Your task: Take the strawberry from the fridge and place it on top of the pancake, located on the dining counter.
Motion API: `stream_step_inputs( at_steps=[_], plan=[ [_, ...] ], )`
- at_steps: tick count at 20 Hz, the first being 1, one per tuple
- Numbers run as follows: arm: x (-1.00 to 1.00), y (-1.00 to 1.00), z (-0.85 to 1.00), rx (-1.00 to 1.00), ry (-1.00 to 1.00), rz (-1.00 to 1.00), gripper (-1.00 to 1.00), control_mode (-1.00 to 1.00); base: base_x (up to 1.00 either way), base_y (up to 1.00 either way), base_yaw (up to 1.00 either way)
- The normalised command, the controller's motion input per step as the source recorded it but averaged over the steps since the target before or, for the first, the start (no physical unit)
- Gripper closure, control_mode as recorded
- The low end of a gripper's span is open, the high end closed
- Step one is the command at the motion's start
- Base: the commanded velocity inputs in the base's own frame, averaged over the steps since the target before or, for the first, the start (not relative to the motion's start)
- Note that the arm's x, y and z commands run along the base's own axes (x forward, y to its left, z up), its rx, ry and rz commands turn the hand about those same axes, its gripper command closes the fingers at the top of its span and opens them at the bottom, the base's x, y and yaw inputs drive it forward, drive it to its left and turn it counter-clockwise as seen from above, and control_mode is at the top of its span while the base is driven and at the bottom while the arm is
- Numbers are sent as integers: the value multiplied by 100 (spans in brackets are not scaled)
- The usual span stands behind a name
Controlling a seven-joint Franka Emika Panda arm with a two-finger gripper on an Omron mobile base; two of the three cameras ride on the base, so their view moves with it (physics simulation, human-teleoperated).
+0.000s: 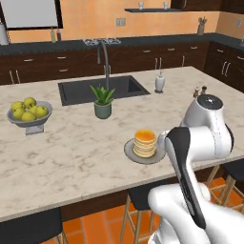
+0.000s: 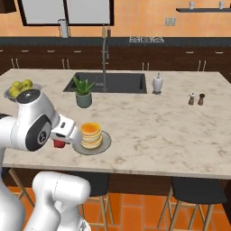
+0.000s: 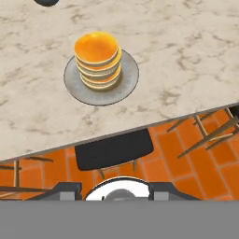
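Carrying step: ease forward and centre over the pancake (image 3: 97, 59) on its plate (image 3: 128, 77) at the counter (image 2: 153, 122) edge before release. Strawberry (image 2: 58, 143) pinched in the fingers (image 2: 59, 143), just beside the plate. Red berry visible from right base; hand view instead looks down on the stack top.

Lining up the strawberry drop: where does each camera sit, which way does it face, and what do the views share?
Left base view: behind the arm's left, facing the dining counter; arm lower right.
Right base view: behind its right, same counter; arm lower left, a red thing, probably the strawberry, at the hand.
Hand view: looks down past the counter edge.
Shared: the pancake on its plate.
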Motion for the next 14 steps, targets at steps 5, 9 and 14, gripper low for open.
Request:
stream_step_inputs(
  at_steps=[5, 9, 14],
  plan=[
    [100, 10, 11, 0, 2, 2, 100, -100, 0, 0, 0],
    [100, 19, 5, 0, 7, 0, 100, -100, 0, 0, 0],
    [100, 8, 0, 0, 14, 0, 100, -100, 0, 0, 0]
  ],
)
